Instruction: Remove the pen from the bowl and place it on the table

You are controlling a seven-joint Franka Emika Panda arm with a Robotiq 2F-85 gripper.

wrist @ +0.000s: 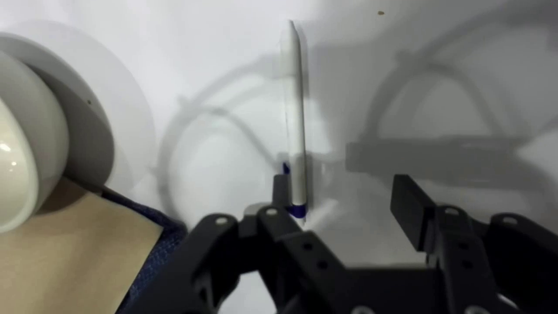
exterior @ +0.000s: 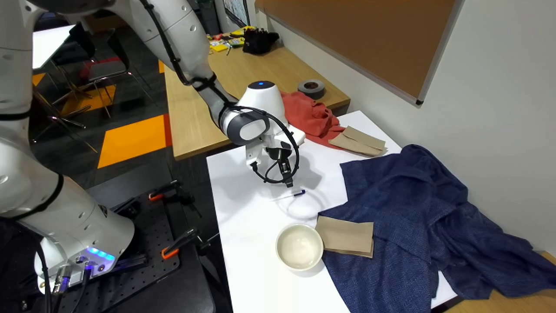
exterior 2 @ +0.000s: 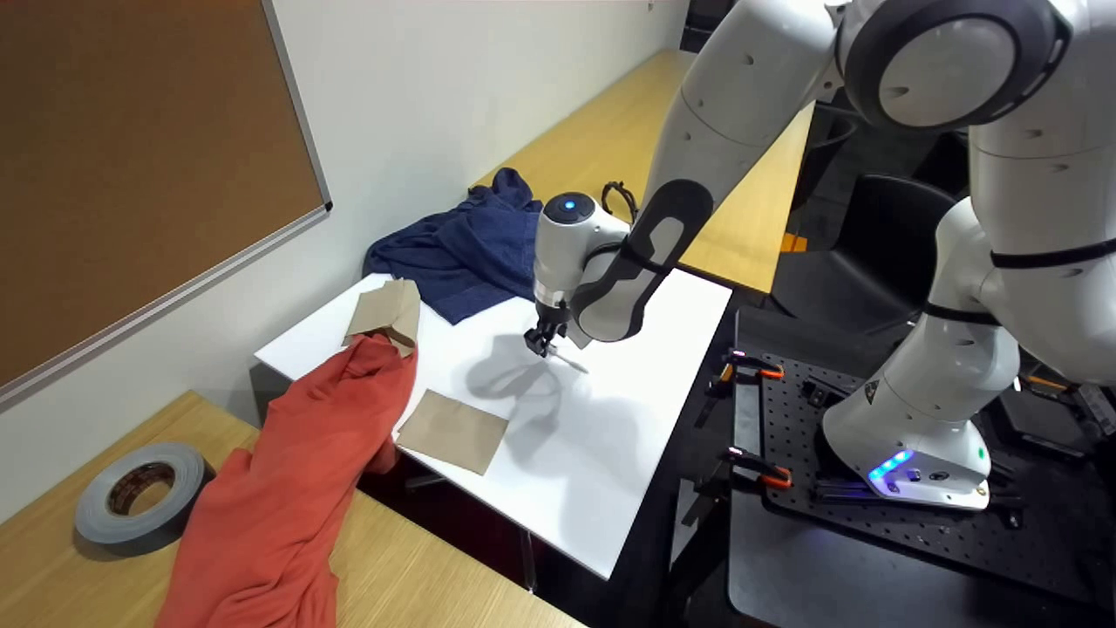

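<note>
The pen point(exterior: 286, 197) is thin and white with a dark blue end. It lies on the white table point(exterior: 256, 278), outside the bowl; it also shows in the wrist view point(wrist: 296, 117). The cream-white bowl point(exterior: 299, 250) stands upright on the table and looks empty. Its wall shows at the left of the wrist view point(wrist: 50, 126); the arm hides it in an exterior view. My gripper point(wrist: 342, 194) is open and points down by the pen's blue end. That end shows between the fingers, close beside the left finger. Whether they touch is unclear. The gripper point(exterior 2: 538, 344) holds nothing.
A dark blue cloth point(exterior: 404, 226) covers the table's wall side, with brown paper point(exterior: 347, 234) partly on it beside the bowl. A red cloth point(exterior 2: 288, 471) and more brown paper point(exterior 2: 453, 432) lie at another end. A grey tape roll point(exterior 2: 139, 497) sits on the wooden desk.
</note>
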